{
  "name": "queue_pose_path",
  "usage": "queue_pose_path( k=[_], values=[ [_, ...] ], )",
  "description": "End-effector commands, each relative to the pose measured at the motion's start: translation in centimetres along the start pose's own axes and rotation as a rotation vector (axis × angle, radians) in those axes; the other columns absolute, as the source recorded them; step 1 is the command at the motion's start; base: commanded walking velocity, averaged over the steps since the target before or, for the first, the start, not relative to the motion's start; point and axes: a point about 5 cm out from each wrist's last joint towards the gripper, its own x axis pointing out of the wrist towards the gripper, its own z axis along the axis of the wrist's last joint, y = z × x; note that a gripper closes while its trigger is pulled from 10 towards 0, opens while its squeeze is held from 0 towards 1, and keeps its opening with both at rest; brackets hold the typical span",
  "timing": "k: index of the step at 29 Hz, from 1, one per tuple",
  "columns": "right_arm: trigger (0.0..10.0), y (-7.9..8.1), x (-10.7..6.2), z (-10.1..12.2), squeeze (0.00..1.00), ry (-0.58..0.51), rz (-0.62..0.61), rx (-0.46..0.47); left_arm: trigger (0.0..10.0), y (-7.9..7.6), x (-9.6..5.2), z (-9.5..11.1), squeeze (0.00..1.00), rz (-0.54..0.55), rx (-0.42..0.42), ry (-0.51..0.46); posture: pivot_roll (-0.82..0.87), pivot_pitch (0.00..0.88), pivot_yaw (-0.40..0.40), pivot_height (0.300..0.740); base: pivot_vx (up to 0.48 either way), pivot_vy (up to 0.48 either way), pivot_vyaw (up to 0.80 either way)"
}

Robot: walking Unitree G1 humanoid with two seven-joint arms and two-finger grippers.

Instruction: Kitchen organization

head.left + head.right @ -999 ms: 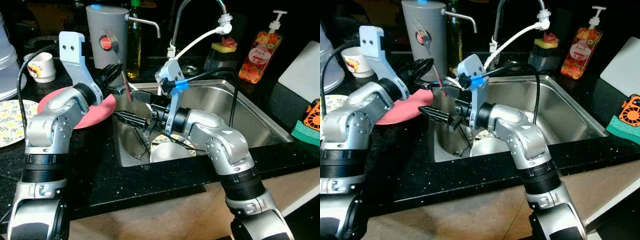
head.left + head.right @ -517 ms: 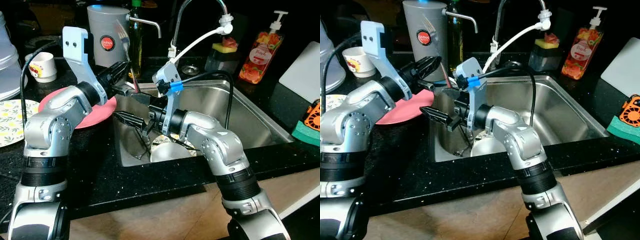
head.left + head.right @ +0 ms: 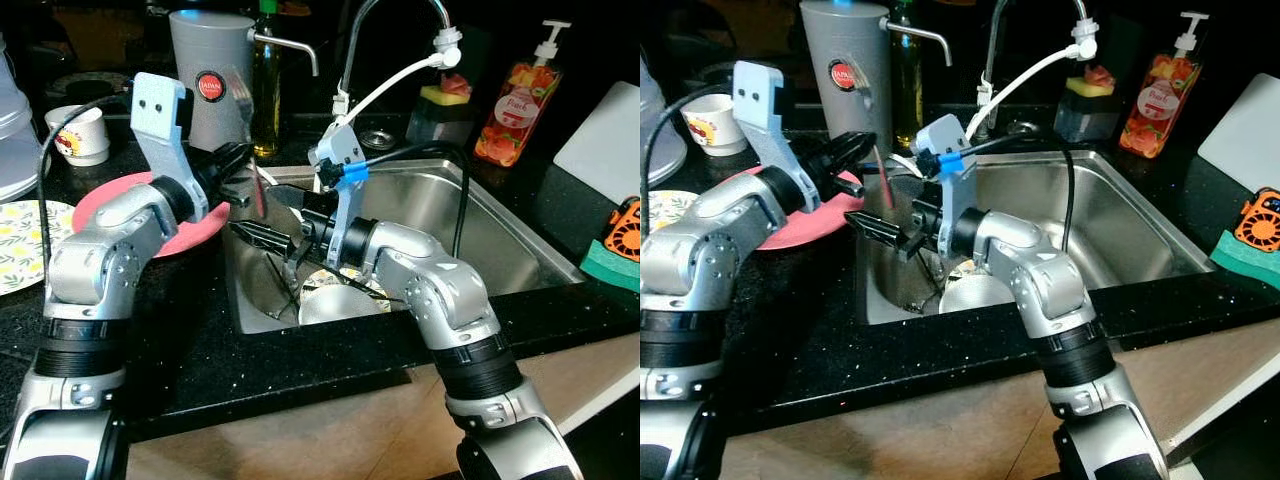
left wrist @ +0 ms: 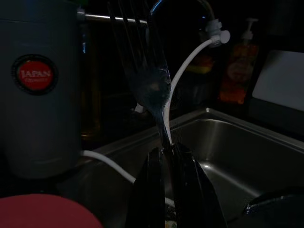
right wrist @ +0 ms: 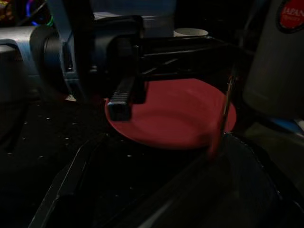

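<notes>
My left gripper [image 3: 243, 172] is shut on a fork [image 4: 151, 80] just above the sink's left rim. The fork's tines point up in front of the grey flask [image 3: 214, 68], and its red handle [image 3: 883, 184] hangs down toward the basin. My right gripper [image 3: 876, 224] reaches leftward across the sink [image 3: 480, 215], just below and beside the fork handle, with its fingers open and nothing between them. A pink plate [image 5: 171, 116] lies on the counter left of the sink, behind my left arm. A white bowl [image 3: 335, 303] and other dishes sit in the basin under my right forearm.
A tap [image 3: 400, 20] with a white hose arches over the sink. A soap bottle [image 3: 505, 100], a sponge holder [image 3: 447, 95] and a white board [image 3: 605, 140] stand at the back right. A cup [image 3: 85, 130] and a patterned plate [image 3: 20, 240] are at the left.
My left gripper has moved the fork slightly down and right toward the sink, closer to the right gripper. The right arm has barely moved.
</notes>
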Motion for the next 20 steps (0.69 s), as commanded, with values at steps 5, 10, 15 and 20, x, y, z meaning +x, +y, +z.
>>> queue_pose_path(
  k=[5,10,15,20],
  values=[
    [10.0,-0.3,-0.1,-0.3,0.0,0.014,-0.015,-0.013,0.0,-0.3,-0.2,0.6,0.0,-0.033,-0.018,-0.024,-0.01,0.083,-0.05,0.74,0.0,0.0,0.0],
    [10.0,-0.2,0.0,-0.5,0.0,0.016,-0.012,-0.003,0.0,-1.6,0.1,1.0,0.0,-0.087,-0.116,-0.069,-0.01,0.085,-0.051,0.74,0.0,0.0,0.0],
    [10.0,-0.2,0.1,-0.6,0.0,0.018,-0.013,0.003,0.0,-2.7,0.4,1.0,0.0,-0.131,-0.148,-0.079,-0.01,0.085,-0.051,0.74,0.0,0.0,0.0],
    [10.0,-0.6,0.1,-0.5,0.0,0.015,-0.035,0.003,0.0,-3.4,0.4,0.9,0.0,-0.175,-0.096,-0.058,-0.01,0.085,-0.048,0.74,0.0,0.0,0.0]
  ],
)
